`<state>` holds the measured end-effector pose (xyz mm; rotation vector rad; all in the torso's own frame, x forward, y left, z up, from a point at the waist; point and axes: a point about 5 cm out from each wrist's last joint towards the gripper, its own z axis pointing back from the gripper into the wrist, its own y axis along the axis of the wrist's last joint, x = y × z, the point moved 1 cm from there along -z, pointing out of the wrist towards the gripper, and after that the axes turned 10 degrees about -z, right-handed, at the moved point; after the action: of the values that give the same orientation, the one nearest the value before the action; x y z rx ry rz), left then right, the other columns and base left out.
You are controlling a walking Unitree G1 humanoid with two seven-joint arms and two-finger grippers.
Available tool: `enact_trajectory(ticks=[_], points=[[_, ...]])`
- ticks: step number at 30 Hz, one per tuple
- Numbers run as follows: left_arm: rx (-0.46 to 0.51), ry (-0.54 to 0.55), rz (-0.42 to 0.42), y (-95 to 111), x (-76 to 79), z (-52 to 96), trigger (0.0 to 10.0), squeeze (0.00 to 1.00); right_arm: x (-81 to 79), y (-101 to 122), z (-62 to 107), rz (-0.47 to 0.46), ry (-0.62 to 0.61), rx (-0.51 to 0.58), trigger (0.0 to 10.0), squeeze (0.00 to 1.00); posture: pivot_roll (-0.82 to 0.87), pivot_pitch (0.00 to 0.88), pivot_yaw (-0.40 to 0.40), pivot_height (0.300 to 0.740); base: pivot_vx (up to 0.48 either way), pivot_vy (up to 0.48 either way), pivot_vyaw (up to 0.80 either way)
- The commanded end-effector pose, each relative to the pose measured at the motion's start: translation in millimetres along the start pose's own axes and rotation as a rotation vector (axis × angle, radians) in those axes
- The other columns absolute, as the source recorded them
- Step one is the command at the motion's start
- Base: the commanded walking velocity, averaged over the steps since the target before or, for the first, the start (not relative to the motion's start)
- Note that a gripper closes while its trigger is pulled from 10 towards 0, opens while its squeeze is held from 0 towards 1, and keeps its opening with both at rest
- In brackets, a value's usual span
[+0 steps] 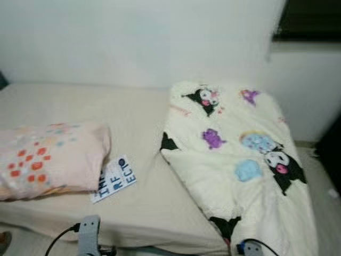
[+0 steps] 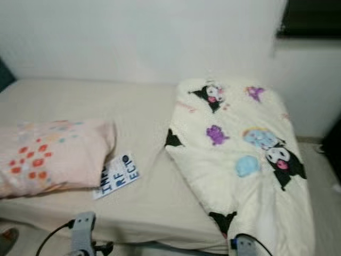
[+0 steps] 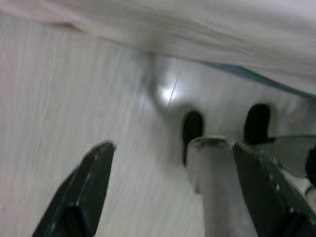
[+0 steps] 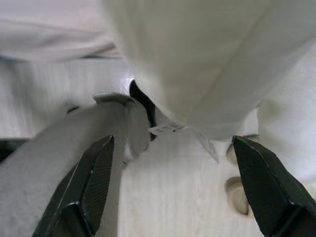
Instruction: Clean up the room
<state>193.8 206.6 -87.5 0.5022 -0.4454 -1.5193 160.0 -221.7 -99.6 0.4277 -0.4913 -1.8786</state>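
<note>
A bed [image 1: 138, 122] with a beige sheet stands before me against a white wall. A pink pillow [image 1: 48, 160] with orange dots lies at its left front. A white and blue booklet [image 1: 114, 178] lies half under the pillow's right end. A cream cartoon-print blanket [image 1: 240, 160] covers the bed's right side and hangs over the front edge. Both arms hang low below the bed edge, the left arm [image 1: 89, 234] and the right arm [image 1: 246, 248]. My left gripper [image 3: 173, 192] is open over the pale floor. My right gripper [image 4: 173, 187] is open beneath the blanket's hanging edge [image 4: 197, 64].
A dark window [image 1: 309, 18] sits at the upper right above a white ledge. A dark object [image 1: 327, 144] stands at the far right beside the bed. Pale wood floor [image 3: 59, 108] lies under the bed edge. My own silver leg [image 4: 64, 158] stands near the right gripper.
</note>
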Motion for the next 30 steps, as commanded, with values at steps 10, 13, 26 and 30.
enact_trajectory(ticks=[10, 13, 26, 30], points=[[0.193, -0.041, 0.223, 9.2, -1.3, 3.3, 10.0, 0.00, 34.9, 181.8, 25.2, -0.126, -0.105, 0.582, 10.0, 0.00, -0.11, 0.114, 0.063, 0.715, 0.000, 0.000, 0.00], [0.404, -0.113, 0.199, 67.1, -26.8, 8.2, 10.0, 0.00, 45.5, 249.8, 60.3, -0.135, -0.128, 0.830, 10.0, 0.00, -0.11, 0.115, 0.065, 0.700, 0.000, 0.000, 0.00], [0.556, -0.219, 0.164, 114.8, -29.8, 15.9, 10.0, 0.00, 49.6, 264.9, 71.5, -0.194, -0.069, 0.897, 10.0, 0.00, -0.12, 0.119, 0.068, 0.660, 0.000, 0.000, 0.00], [0.576, -0.240, 0.173, 116.7, -25.3, 16.0, 10.0, 0.00, 53.0, 256.2, 66.6, -0.201, -0.067, 0.866, 10.0, 0.00, -0.12, 0.122, 0.072, 0.650, 0.000, 0.000, 0.00]])
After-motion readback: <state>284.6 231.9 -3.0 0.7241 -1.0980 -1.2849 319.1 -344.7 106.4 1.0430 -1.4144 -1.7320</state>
